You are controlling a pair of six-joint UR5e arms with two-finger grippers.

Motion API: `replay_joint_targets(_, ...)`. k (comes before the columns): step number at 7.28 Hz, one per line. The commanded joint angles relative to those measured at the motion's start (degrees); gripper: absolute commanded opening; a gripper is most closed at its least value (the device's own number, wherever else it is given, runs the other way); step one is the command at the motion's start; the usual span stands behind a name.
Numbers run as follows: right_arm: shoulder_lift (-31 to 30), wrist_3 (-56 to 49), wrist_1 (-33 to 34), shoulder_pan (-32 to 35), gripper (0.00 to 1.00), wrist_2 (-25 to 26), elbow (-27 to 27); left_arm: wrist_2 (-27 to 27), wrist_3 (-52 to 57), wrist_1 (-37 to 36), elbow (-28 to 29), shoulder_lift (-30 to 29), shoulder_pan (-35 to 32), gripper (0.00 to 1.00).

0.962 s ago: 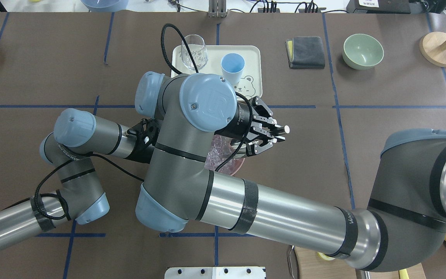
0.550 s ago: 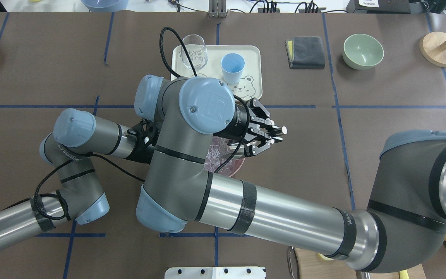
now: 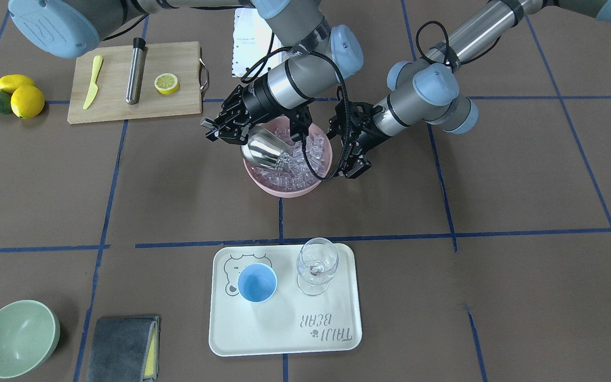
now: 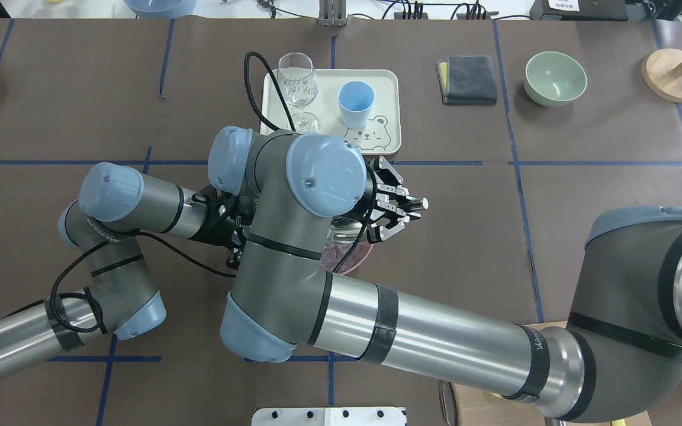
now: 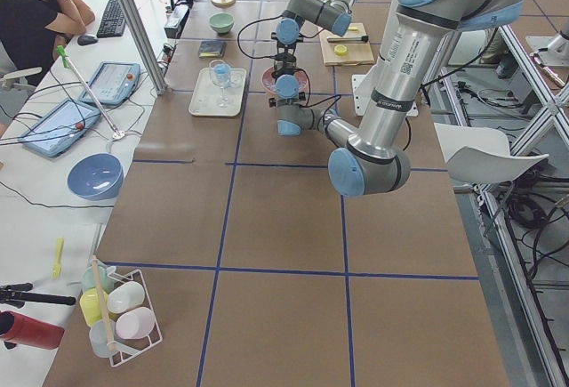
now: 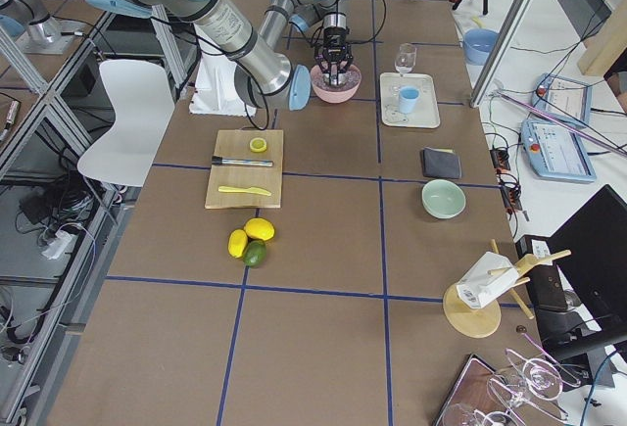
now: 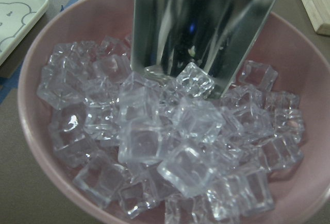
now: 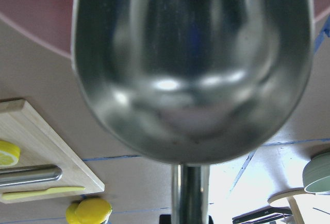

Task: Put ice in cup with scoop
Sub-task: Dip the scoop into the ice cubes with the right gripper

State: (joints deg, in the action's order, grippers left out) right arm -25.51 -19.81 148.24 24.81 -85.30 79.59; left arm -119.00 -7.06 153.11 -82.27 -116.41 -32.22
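The ice fills a pink bowl at mid-table and shows close up in the left wrist view. My right gripper is shut on the rod handle of the steel scoop. The scoop's trough tilts down with its mouth in the ice. It fills the right wrist view. My left gripper sits beside the bowl's rim and looks open and empty. The light-blue cup stands empty on the cream tray. It also shows in the overhead view.
A wine glass stands next to the cup on the tray. A cutting board with a knife, a steel cylinder and a lemon half lies behind the bowl. A green bowl and a grey cloth lie at the front.
My right gripper has moved down a little over the bowl with the scoop. My left arm has shifted a little.
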Motion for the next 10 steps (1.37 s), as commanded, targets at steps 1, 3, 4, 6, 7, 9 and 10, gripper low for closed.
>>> replay_joint_targets(1,-2.69,-0.05,-4.34,-0.02,0.00,-0.04,1.96,0.00,0.03,0.00,0.00,-0.05,-0.30,1.00)
replay_joint_targets(3,-9.88,-0.05,-6.03,0.06,0.00,-0.39,12.64,0.00,0.03,0.00,0.00,-0.05,-0.39,1.00)
replay_joint_targets(4,-11.13,-0.05,-6.47,0.06,0.00,-0.48,14.35,0.00,0.03,0.00,0.00,-0.13,-0.39,1.00)
replay_joint_targets(6,-12.28,0.39,-11.19,0.06,0.00,-0.65,14.54,0.00,0.03,0.00,0.00,-0.13,-0.91,1.00)
replay_joint_targets(7,-12.11,0.30,-11.30,0.06,0.00,-0.74,14.54,0.00,0.03,0.00,-0.09,-0.13,-1.00,1.00)
replay_joint_targets(9,-12.72,0.39,-14.72,0.15,0.00,-0.83,14.54,0.00,0.03,-0.09,-0.09,-0.13,-1.44,1.00)
replay_joint_targets(10,-13.68,0.48,-17.17,0.15,0.00,-1.09,14.63,-0.09,0.03,-0.17,-0.09,-0.13,-1.88,1.00)
